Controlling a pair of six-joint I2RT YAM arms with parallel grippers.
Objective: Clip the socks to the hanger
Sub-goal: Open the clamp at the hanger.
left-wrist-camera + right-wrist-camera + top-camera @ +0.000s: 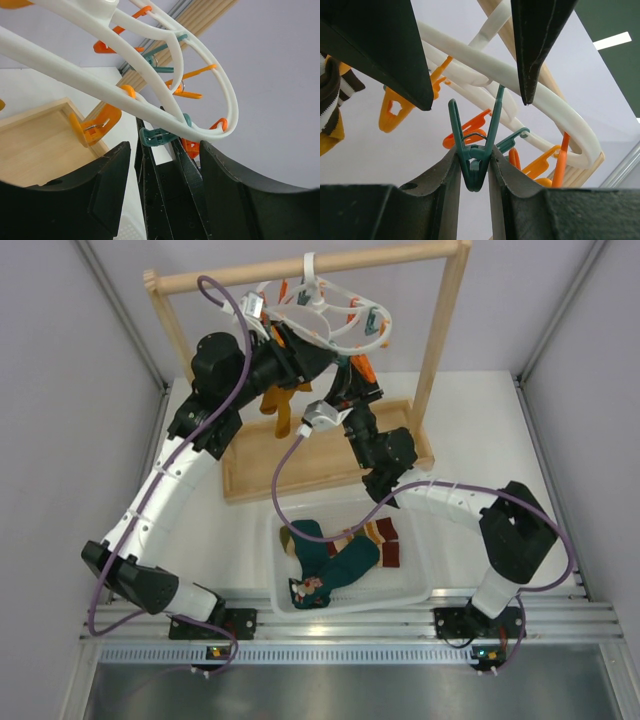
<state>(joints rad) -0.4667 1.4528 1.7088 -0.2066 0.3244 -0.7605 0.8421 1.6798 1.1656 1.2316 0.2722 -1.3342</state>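
Note:
The white hanger (340,325) hangs by its hook from the wooden rail, with orange and teal clips dangling from its ring. My right gripper (474,155) is shut on a teal clip (472,150), squeezing its handles so the clip's prongs spread wide. My left gripper (165,145) stands open just below the ring (150,107), its fingers (107,172) on either side of the right gripper's fingers and that teal clip (157,136). A striped sock (278,405) hangs under the hanger's left side and shows at the left edge of the right wrist view (330,100). Teal socks (335,565) and a striped sock (385,540) lie in the bin.
The wooden rail frame (440,340) stands on a wooden tray base (250,475) at the back of the table. A white bin (272,570) sits at the near side between the arm bases. Grey walls close in left and right.

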